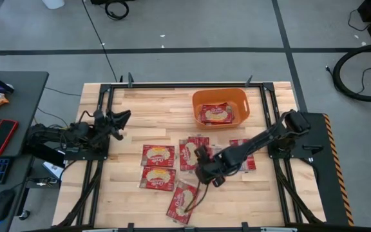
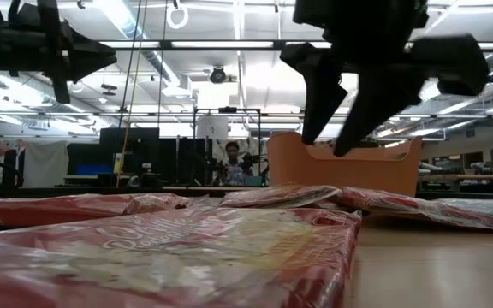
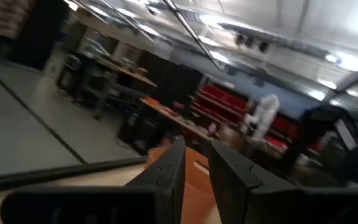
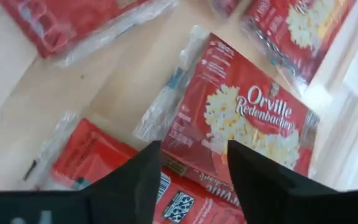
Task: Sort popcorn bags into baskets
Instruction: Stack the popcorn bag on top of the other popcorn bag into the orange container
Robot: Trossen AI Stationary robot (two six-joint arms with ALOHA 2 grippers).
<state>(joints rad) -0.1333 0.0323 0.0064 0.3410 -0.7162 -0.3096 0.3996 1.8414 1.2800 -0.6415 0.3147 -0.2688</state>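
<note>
At least two popcorn bags lie in the orange basket (image 1: 201, 100); I count about six more spread on the surface (image 1: 140, 113). My right gripper (image 1: 206, 173) hangs above the middle bags with its fingers spread, grasping nothing. The bag beneath it (image 4: 247, 118) is flat, glossy red, crinkled clear edge. Left gripper (image 1: 122, 117) waits at the left edge, fingers narrowly apart, nothing in them.

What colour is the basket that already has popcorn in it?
Orange, with smooth solid walls: the basket shows best in the high view, holding red popcorn bags.
</note>
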